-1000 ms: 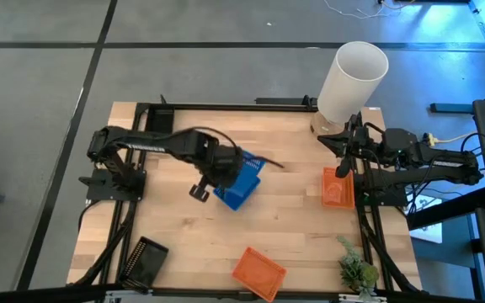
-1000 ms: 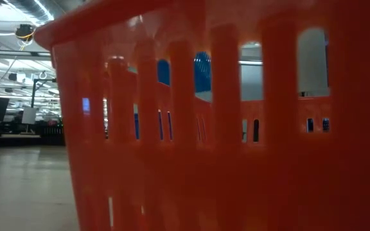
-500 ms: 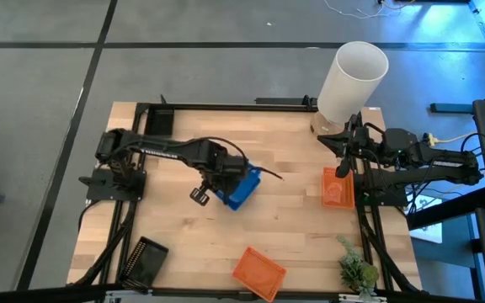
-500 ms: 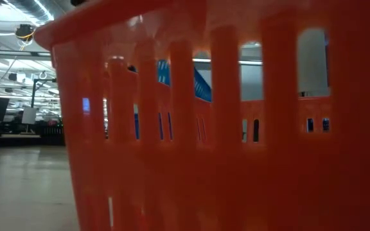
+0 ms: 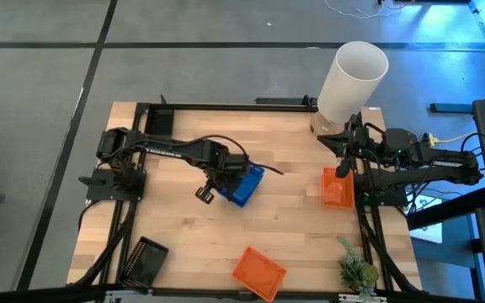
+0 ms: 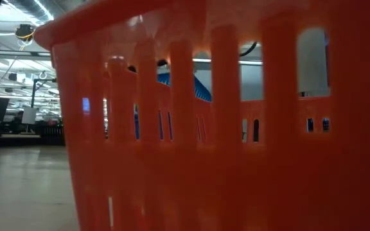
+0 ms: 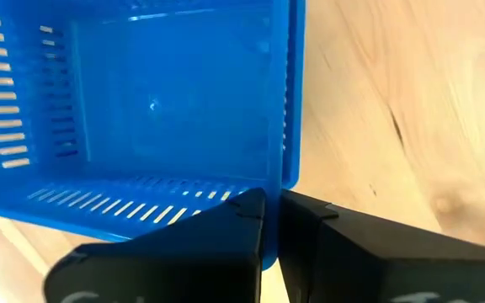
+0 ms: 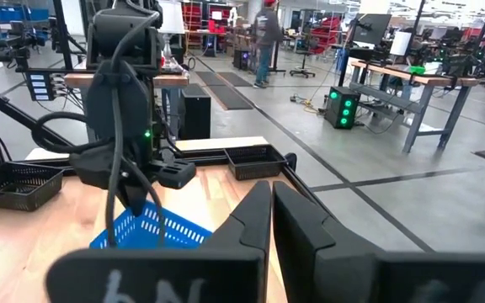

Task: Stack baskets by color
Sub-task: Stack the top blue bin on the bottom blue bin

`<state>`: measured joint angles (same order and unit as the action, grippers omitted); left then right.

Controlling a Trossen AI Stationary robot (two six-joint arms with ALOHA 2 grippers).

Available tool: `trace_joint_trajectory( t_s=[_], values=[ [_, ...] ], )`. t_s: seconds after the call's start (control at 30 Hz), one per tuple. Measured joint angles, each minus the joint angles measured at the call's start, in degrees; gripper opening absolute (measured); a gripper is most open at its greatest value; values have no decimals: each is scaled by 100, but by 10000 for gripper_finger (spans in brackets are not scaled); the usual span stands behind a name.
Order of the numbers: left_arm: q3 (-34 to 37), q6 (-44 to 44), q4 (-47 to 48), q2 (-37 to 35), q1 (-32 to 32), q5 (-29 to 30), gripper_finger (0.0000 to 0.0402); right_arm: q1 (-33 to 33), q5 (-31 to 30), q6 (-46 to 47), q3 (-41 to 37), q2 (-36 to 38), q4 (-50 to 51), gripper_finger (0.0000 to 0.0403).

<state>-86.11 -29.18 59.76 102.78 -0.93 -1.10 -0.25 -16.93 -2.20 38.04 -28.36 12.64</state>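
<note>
My left gripper hangs over the middle of the table, shut on a blue basket that shows from above in the left wrist view. One orange basket sits flat at the right side. Another orange basket sits at the near edge and fills the low view. A black basket sits at the near left corner. My right gripper waits shut and level above the right edge, holding nothing. My left gripper pinches the blue basket's wall at the rim, close to a corner, between its two fingers. The fingers come from above, pointing steeply down. The basket sits tilted with its open side up. I cannot tell whether its low side touches the table.
A tall white cylinder stands at the far right corner, just beyond my right arm. A small green plant is at the near right corner. Bare wood lies between the blue basket and the near baskets.
My left gripper has gone down toward the table with the blue basket, which has sunk with it and stays tilted in the hold. My right arm has kept still.
</note>
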Motion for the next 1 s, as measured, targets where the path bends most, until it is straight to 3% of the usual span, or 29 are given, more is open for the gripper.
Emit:
trace_joint_trajectory(
  t_s=[0.43,0.67,0.8,1.0],
  values=[
    [105,923,-518,0,29,22,59,2,0,9,0,0,0,16],
    [78,1307,-463,0,26,479,80,1,0,2,0,0,0,16],
    [-174,1853,-230,-2,28,460,78,2,0,0,0,0,0,16],
    [-786,1989,160,-4,24,304,81,0,0,0,0,0,0,16]
  ],
)
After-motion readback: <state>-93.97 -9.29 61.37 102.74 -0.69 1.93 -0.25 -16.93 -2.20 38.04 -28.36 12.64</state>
